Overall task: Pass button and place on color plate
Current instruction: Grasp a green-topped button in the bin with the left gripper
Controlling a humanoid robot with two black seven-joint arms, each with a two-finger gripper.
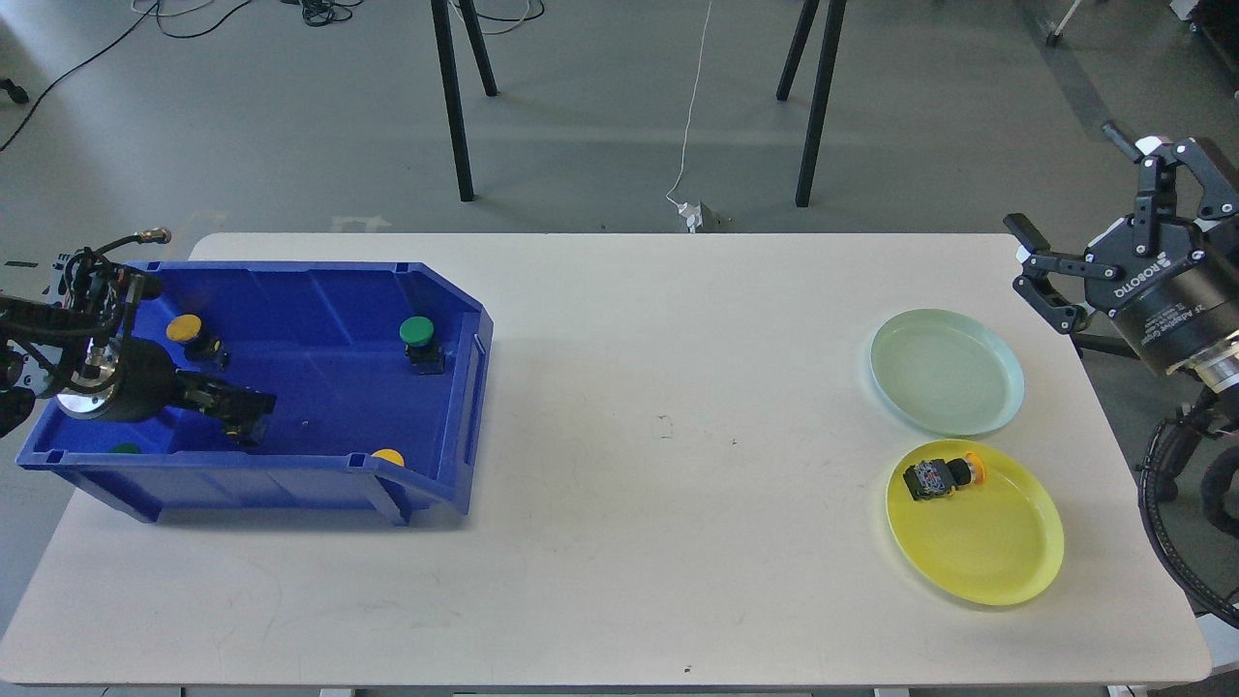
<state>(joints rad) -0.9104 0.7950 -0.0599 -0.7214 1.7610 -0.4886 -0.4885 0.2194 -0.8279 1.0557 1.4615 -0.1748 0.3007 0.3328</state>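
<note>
White desk (619, 542) before us carries a blue bin (290, 300) where our left end effector (242, 416), its opening unclear, reaches among yellow and green buttons, while our right end effector (1113, 218) hovers spread wide, empty, beyond a yellow plate (997, 561) holding one button (941, 477).

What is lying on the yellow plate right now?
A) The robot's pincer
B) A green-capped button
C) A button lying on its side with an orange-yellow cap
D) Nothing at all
C: a button with a dark body and an orange-yellow cap lies tipped on its side on the yellow plate, while the pale green plate beside it holds nothing.
</note>
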